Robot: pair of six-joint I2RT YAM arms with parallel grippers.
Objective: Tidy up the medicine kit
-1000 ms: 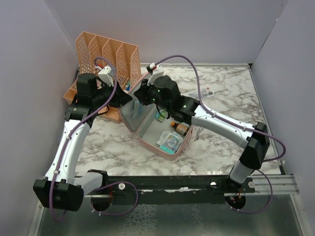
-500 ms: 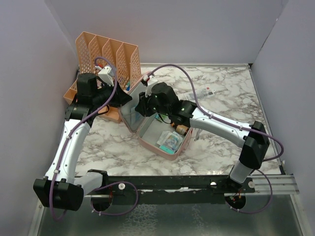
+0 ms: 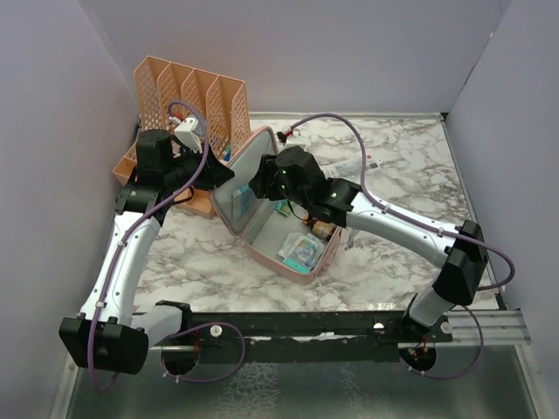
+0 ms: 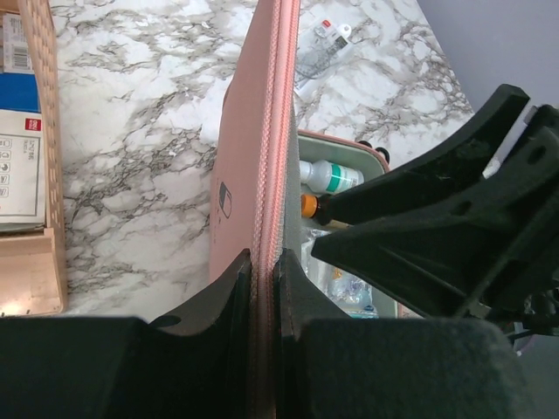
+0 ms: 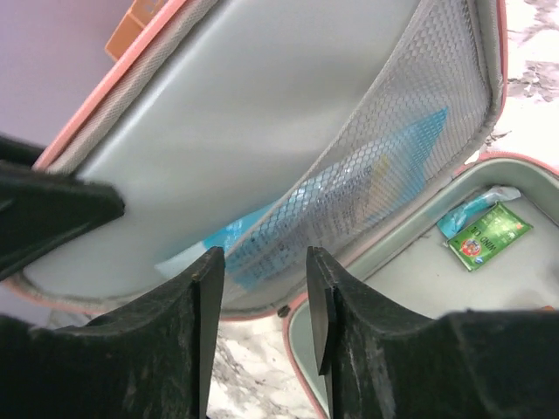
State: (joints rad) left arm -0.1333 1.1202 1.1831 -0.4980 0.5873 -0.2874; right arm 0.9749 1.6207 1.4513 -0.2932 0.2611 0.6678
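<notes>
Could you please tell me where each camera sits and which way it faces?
Top: above and behind the bases, looking down on table, kit and rack; left arm and right arm show.
Left wrist: on the left arm, looking along the zip edge of the lid; left pincer shut on it.
Right wrist: on the right arm, facing the lid's mesh pocket; right pincer open.
Shared: both wrist views see the lid, from opposite faces.

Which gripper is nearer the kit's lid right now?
Left. The left gripper is clamped on the zipper edge of the lid; the right gripper is open, facing the mesh pocket on its inside.
</notes>
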